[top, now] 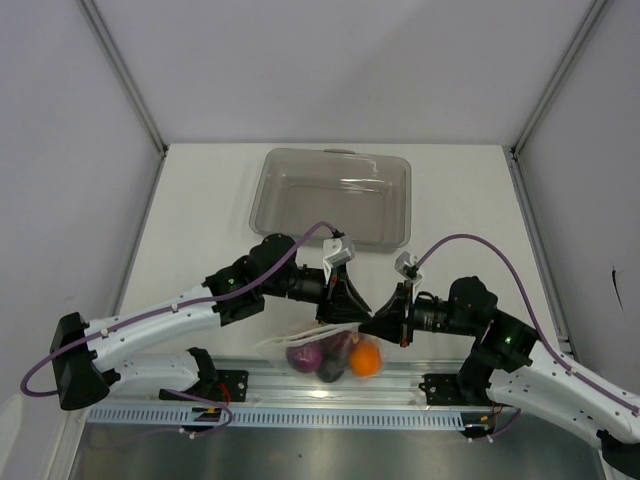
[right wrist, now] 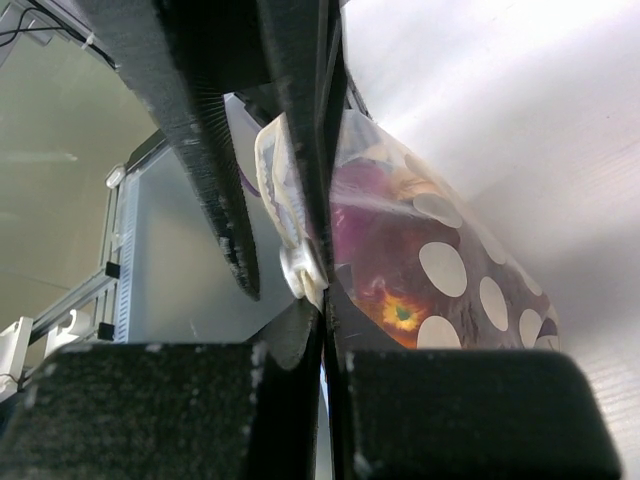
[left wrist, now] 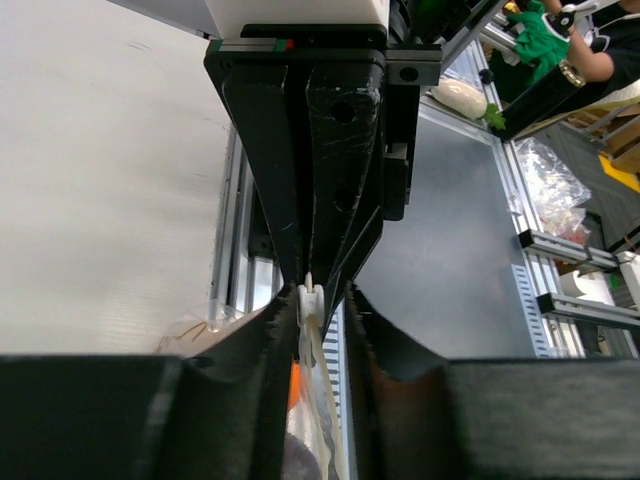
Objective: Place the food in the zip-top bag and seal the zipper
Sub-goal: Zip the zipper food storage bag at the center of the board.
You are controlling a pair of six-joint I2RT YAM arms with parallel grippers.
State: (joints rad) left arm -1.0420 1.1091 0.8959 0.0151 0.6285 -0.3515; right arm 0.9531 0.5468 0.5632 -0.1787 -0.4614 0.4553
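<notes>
The zip-top bag point(top: 318, 352) sits at the table's front edge, between my two grippers. It holds an orange point(top: 365, 359), a purple ball point(top: 303, 356) and a dark fruit point(top: 332, 368). In the right wrist view the bag point(right wrist: 440, 270) has white dots. My right gripper point(top: 383, 326) is shut on the bag's mouth edge beside the white zipper slider point(right wrist: 300, 274). My left gripper point(top: 347, 303) faces it tip to tip. Its fingers point(left wrist: 250, 400) straddle the zipper strip point(left wrist: 322, 380) with a small gap either side. The slider also shows in the left wrist view point(left wrist: 310, 300).
The grey translucent tray point(top: 330, 160) stands at the back middle of the table with nothing visible in it. An aluminium rail point(top: 300, 395) runs along the near edge under the bag. Grey walls close in the left and right sides.
</notes>
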